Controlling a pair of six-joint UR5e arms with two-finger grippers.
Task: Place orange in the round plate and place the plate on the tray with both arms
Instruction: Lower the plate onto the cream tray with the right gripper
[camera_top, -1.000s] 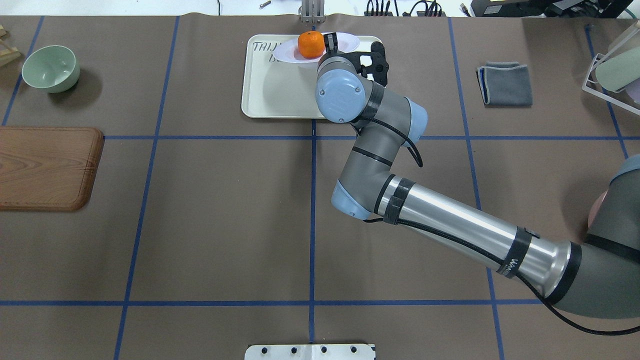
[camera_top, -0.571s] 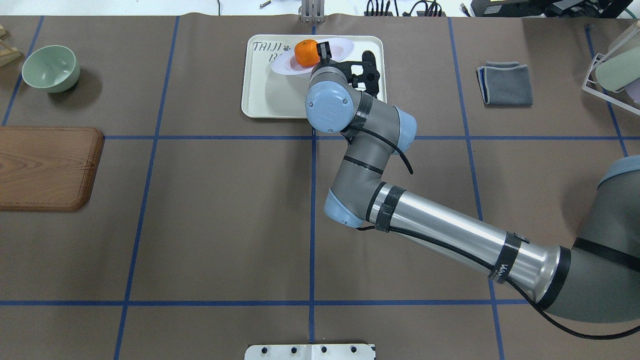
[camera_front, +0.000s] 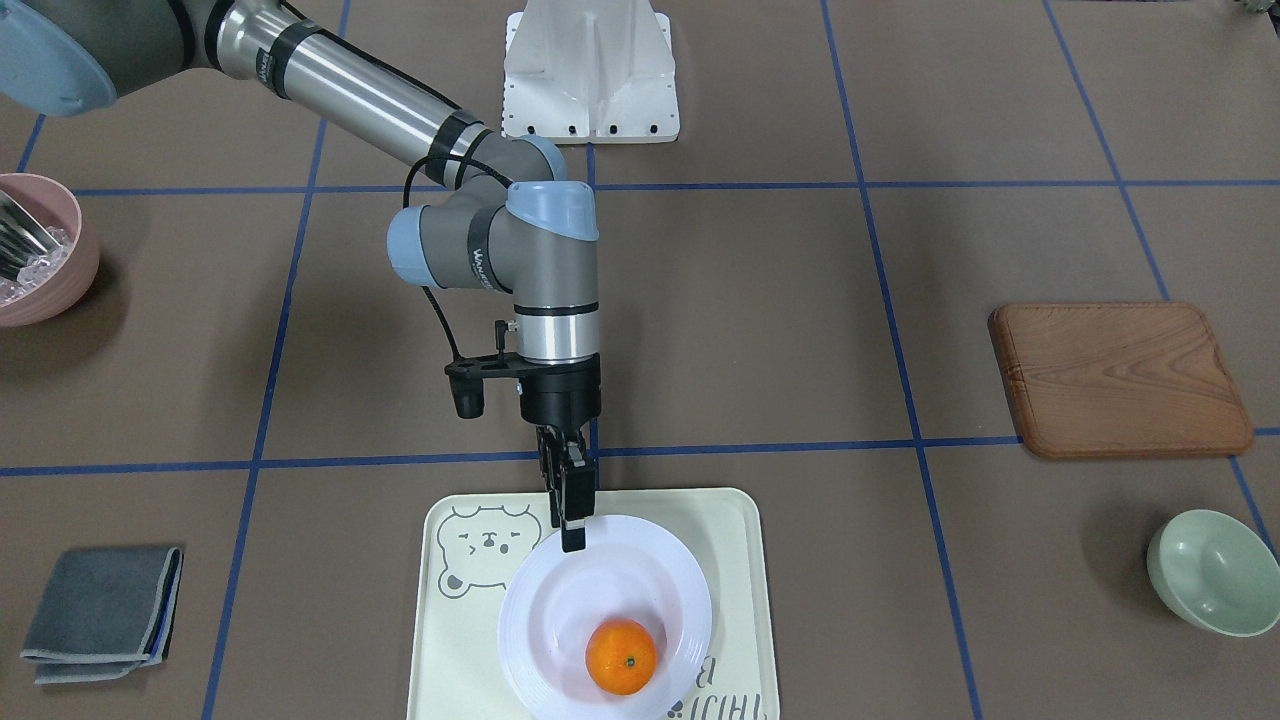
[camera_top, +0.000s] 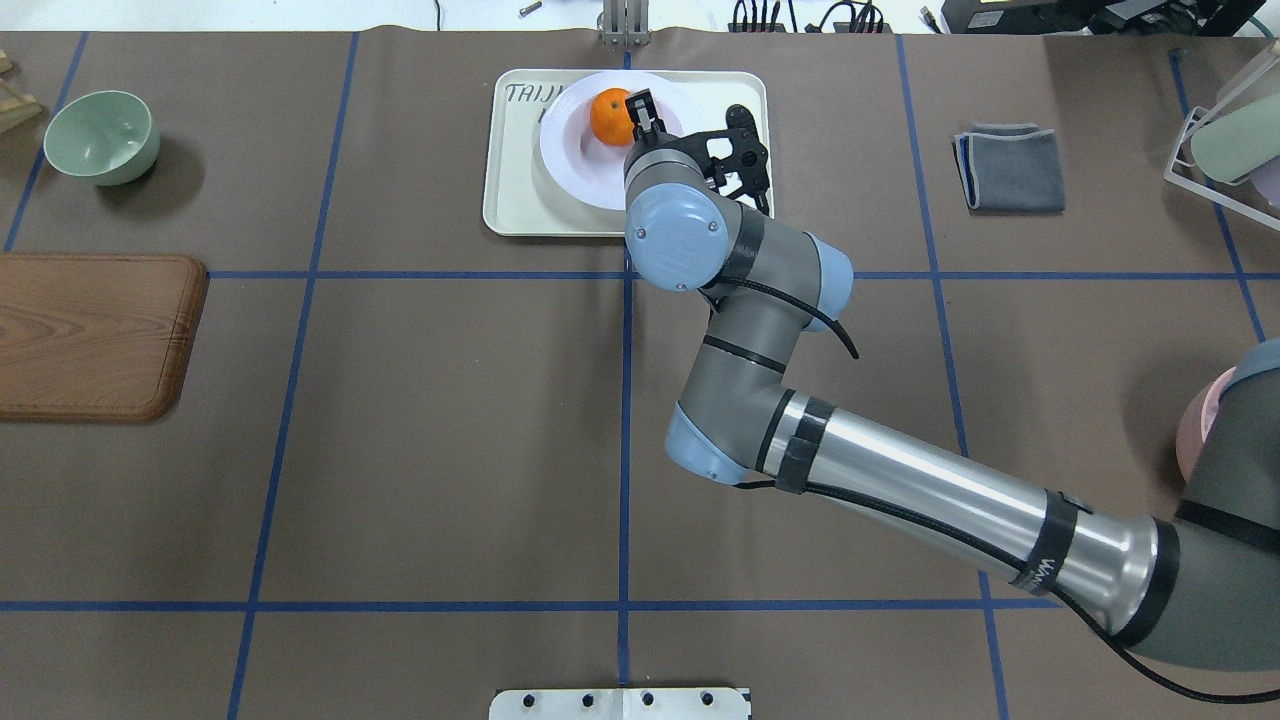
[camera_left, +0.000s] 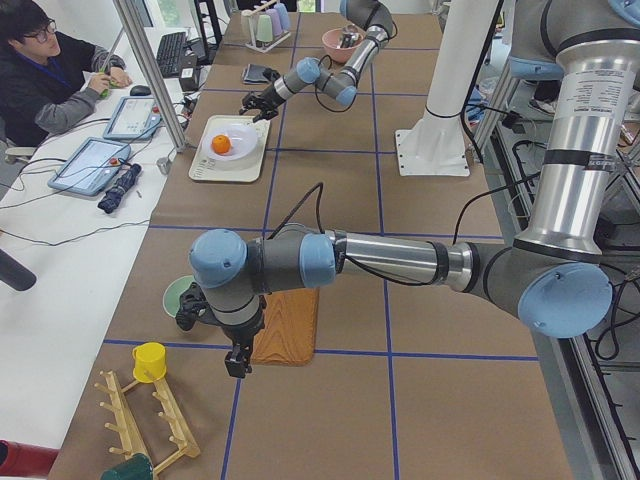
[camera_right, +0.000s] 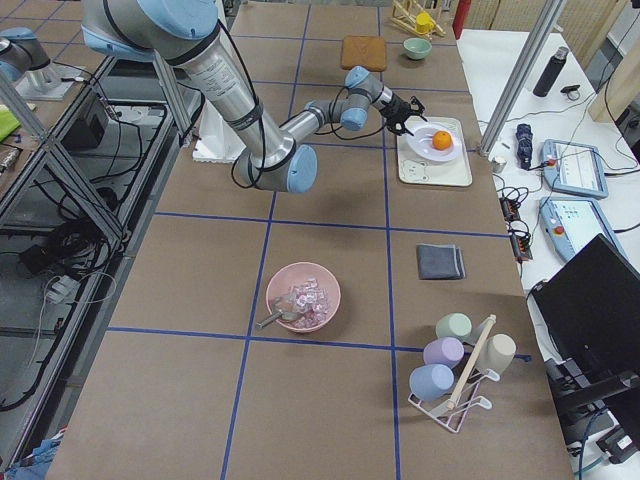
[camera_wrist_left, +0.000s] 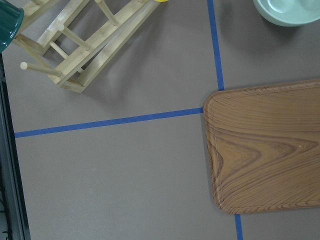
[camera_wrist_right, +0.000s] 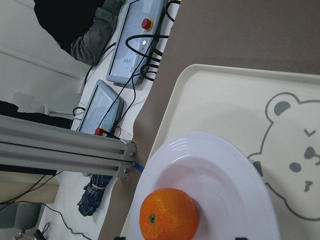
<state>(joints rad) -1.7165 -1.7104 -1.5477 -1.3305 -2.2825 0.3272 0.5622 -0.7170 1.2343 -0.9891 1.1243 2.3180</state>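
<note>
Brown-papered table (camera_top: 400, 450) gridded with blue tape. At 12 o'clock of the overhead view, hard by the far edge: the tray (camera_front: 735, 540), cream, with a bear face drawn in one corner. Flat on it, the round plate (camera_front: 520, 620), covering much of the tray's middle. Inside the plate's well, the orange (camera_front: 621, 657), resting toward 5 o'clock of centre in the front-facing view, stem dot up. Right gripper (camera_front: 571, 535) hanging over the plate's 11 o'clock rim in that same view, pointing down; in its wrist view only two dark fingertips at the bottom edge, set well apart either side of the plate's near rim, so parted and gripping nothing. Left gripper (camera_left: 237, 362) far off toward 9 o'clock, high over the table just beside a corner of the wooden board (camera_wrist_left: 265, 150), seen only in the side view; cannot tell whether spread or closed. Mint-green bowl (camera_top: 101, 136) at 10 o'clock of the overhead view, folded grey cloth (camera_top: 1010, 167) at 1 o'clock, pink bowl (camera_right: 303, 297) at 3 o'clock, mostly hidden there behind the right arm (camera_top: 900, 480).
</note>
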